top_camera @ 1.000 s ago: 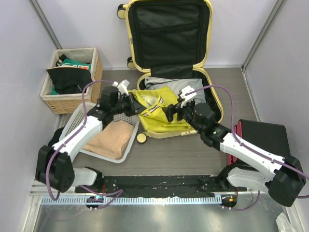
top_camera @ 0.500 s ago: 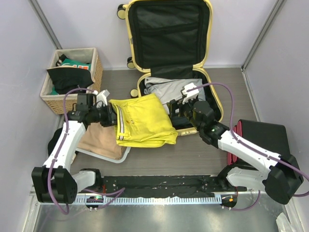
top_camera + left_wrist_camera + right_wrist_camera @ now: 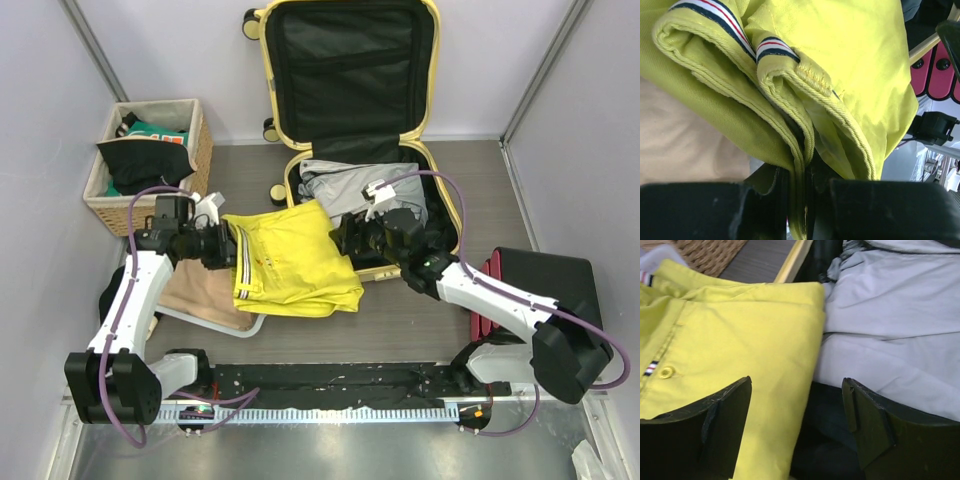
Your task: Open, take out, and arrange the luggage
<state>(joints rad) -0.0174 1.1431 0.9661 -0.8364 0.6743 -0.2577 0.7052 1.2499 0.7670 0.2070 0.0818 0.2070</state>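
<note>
Clamping yellow garment [image 3: 295, 255], left hand [image 3: 228, 247] points rightward; right hand [image 3: 340, 235] gapes beside luggage [image 3: 350, 60].

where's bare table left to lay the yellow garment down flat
Bare table on the near side of the suitcase, between the yellow garment and the base rail; a smaller patch right of the suitcase, behind the black case. The left is crowded: basket and tray.
</note>
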